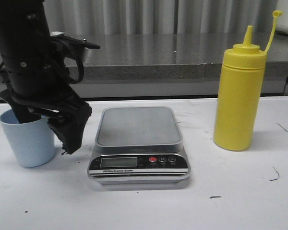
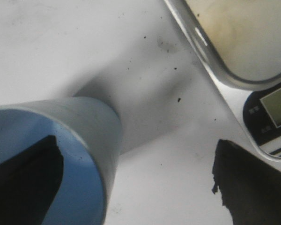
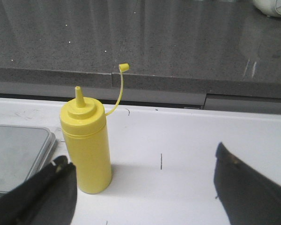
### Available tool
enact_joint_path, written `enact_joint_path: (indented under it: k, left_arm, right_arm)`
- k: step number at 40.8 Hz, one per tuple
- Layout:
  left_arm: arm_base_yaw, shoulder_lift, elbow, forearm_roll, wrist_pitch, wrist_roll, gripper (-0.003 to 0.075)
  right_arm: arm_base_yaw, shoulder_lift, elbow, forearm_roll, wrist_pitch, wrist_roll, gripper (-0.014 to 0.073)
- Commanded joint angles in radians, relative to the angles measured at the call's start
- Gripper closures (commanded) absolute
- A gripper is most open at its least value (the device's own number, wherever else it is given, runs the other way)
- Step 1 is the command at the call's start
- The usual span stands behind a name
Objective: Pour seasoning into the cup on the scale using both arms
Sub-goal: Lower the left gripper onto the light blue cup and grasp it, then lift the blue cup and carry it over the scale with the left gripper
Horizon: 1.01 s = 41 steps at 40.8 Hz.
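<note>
a white table (image 1: 240, 201) carries the cup (image 1: 29, 141), the scale (image 1: 138, 143) and the seasoning (image 1: 239, 93), well apart.

The left pincer (image 1: 45, 127) straddles the cup (image 1: 28, 142) rim at 9 o'clock from the scale (image 1: 138, 143); the seasoning (image 1: 239, 98) stands at 3 o'clock.

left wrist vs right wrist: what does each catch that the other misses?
Left wrist only: the cup, one finger of the left gripper inside its rim and the other outside, plus the scale's display.
Right wrist only: the seasoning standing upright, cap off its nozzle, and the open right gripper short of it.
Both: the scale platform and the white table.
</note>
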<state>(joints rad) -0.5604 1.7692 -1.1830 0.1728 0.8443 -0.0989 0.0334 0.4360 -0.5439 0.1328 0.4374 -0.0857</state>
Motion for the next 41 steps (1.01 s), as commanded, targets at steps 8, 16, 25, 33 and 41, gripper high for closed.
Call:
enact_joint_path:
  k: [8,16,25,33,41]
  left_arm:
    - [-0.005,-0.036,-0.045,0.012,-0.016,-0.013,0.0442]
    - [-0.005,-0.036,-0.052,0.025,-0.004,-0.013,0.0742]
    - [-0.005,-0.036,-0.066,0.045,0.040,-0.013,0.0740]
    - [-0.007,-0.036,-0.187,0.041,0.165,-0.013,0.0740]
    - [-0.007,-0.036,-0.351,-0.055,0.213,-0.013,0.0740]
  right_arm:
    - [0.003,0.011,-0.037,-0.002,-0.081,-0.003,-0.0020]
    - [0.003,0.011,-0.037,-0.002,-0.081,-0.003,-0.0020]
    - [0.003,0.011,-0.037,-0.002,-0.078,-0.003,-0.0020]
    - [0.003,0.011,-0.037,-0.002,-0.078,-0.003,-0.0020]
    - [0.003,0.011,-0.037,-0.002,-0.078,-0.003,-0.0020]
